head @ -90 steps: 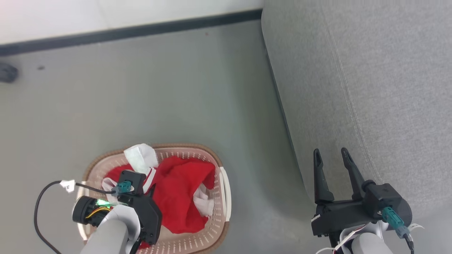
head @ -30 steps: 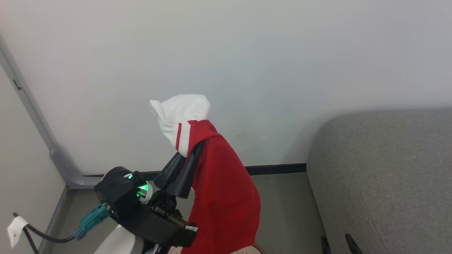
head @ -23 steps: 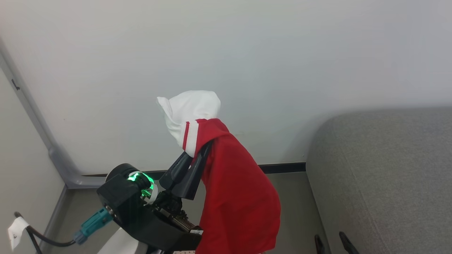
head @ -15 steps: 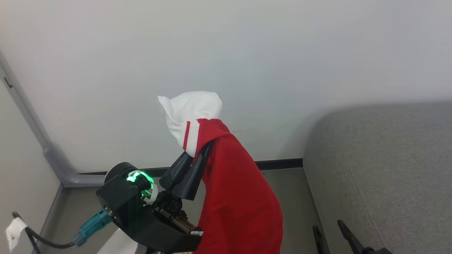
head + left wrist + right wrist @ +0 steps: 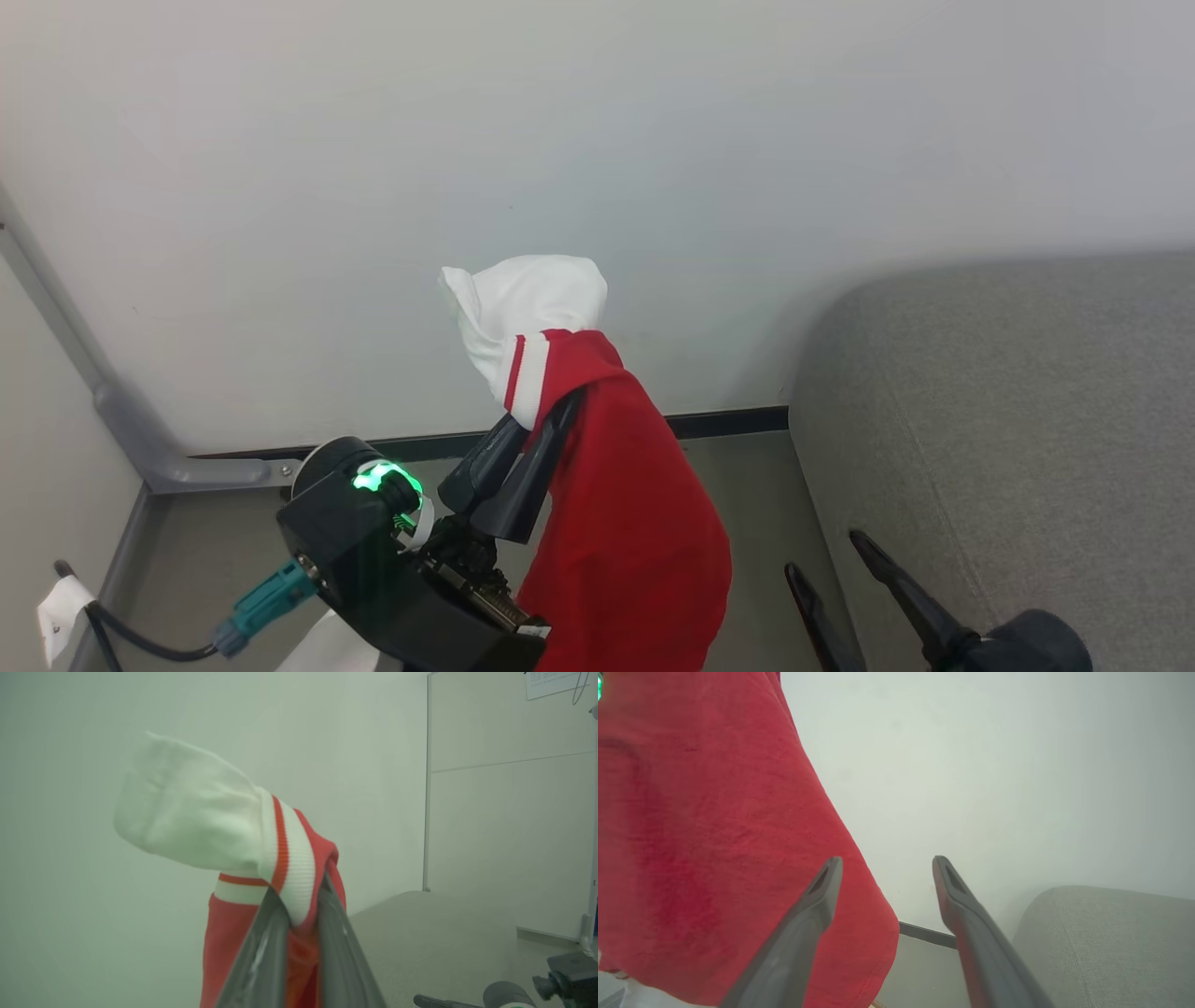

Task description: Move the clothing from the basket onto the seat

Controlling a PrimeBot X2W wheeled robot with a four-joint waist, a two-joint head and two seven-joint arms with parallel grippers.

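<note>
Lately lifted the soft red-and-white fabric garment (image 5: pixel 625 523) up and carried it slightly toward 3 o'clock, nearer the large grey upholstered seat (image 5: pixel 1008 420), still not above it. Held its striped white cuff pinched tight in the left gripper (image 5: pixel 546 420). Kept the right gripper (image 5: pixel 824 553) spread wide and empty at 5 o'clock. Probably needed further travel toward 3 o'clock before letting go.
</note>
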